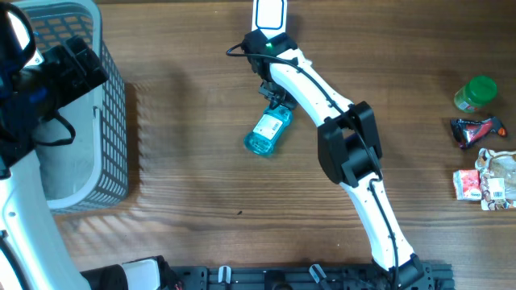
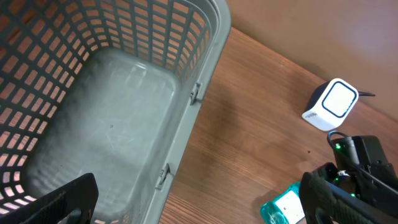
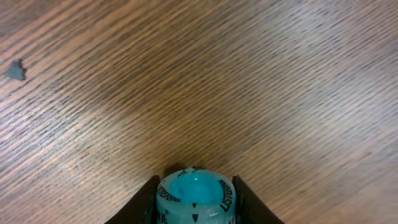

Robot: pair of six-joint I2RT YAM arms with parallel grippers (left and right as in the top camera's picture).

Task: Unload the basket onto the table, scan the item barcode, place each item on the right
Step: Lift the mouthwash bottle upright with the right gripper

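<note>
A teal mouthwash bottle (image 1: 266, 134) with a white label lies on the wooden table, just right of centre in the overhead view. My right gripper (image 1: 278, 98) is shut on its upper end. In the right wrist view the bottle's round teal end (image 3: 194, 193) fills the gap between the two black fingers (image 3: 144, 202). A white barcode scanner (image 1: 268, 12) stands at the far edge just behind that gripper, and also shows as the white scanner (image 2: 331, 102). My left gripper (image 2: 199, 208) hangs wide open over the grey basket's rim, holding nothing.
A grey mesh basket (image 1: 113, 121) stands at the left of the table. At the right edge are a green-lidded jar (image 1: 476, 93), a dark snack packet (image 1: 476, 129) and a pile of wrapped items (image 1: 488, 181).
</note>
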